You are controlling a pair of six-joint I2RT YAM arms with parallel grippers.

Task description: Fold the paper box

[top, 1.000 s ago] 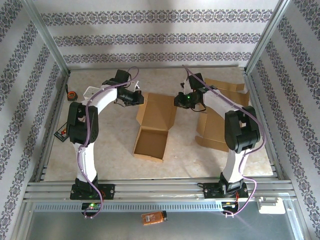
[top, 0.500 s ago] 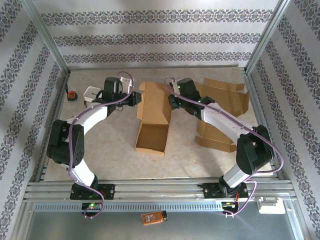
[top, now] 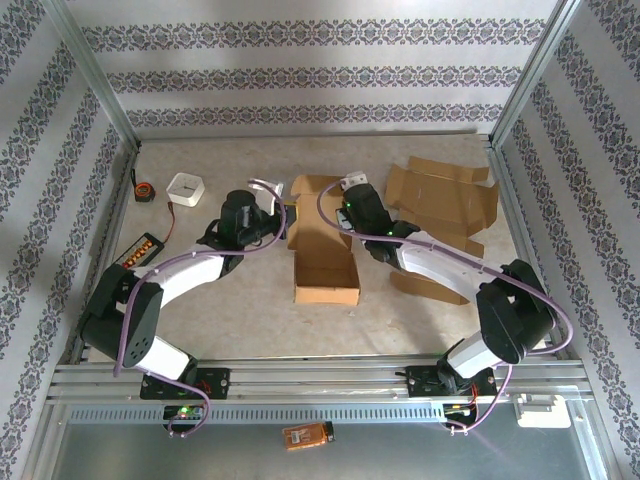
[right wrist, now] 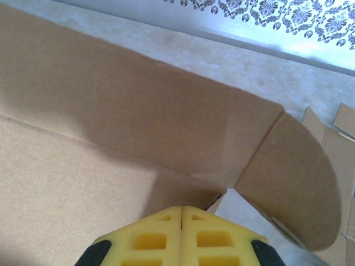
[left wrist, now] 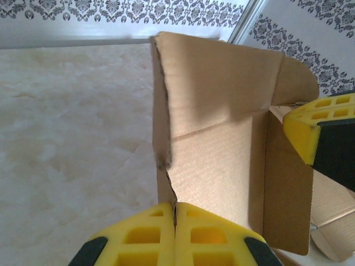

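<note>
Step in hand, as I judge it: folding over the lid of the paper box [top: 325, 265], half-formed on the worktop [top: 230, 310]
Left fingers [left wrist: 150, 235] closed, seemingly pinching the lid's left edge; right fingers [right wrist: 213, 235] pressed together at its far right corner, grip unclear; next the lid needs swinging over the tray, gently.

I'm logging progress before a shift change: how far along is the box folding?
Done: the near half of the paper box stands as a tray with its walls up. In hand: the left tool and right tool, both shut, sit at either side of the raised lid panel. Left: the lid is open, not yet folded over the tray or tucked in.
</note>
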